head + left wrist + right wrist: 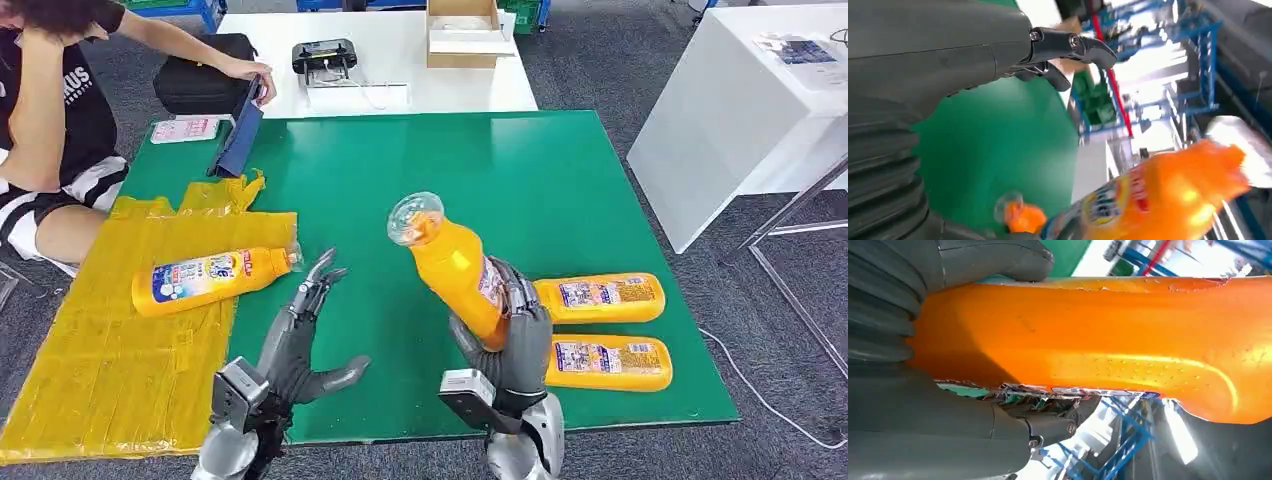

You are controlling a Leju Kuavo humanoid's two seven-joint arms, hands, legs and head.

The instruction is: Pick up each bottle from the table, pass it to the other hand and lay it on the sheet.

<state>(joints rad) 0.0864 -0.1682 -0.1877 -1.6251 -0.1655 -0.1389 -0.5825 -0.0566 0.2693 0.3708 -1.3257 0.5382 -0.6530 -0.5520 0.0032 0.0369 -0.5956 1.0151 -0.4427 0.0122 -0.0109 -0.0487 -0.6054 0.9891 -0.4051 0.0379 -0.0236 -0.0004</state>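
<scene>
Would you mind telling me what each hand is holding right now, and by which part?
The right hand grips an orange plastic bottle around its lower body, cap up. The left hand holds nothing.

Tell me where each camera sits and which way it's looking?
Head view: high on the robot, looking forward and down at the green table; shows both arms, the open left hand and the right hand gripping the held bottle.
Left wrist view: behind the left hand, facing across the table toward the held bottle.
Right wrist view: behind the right hand, pressed close to the held bottle.
All three views share the held bottle.
</scene>
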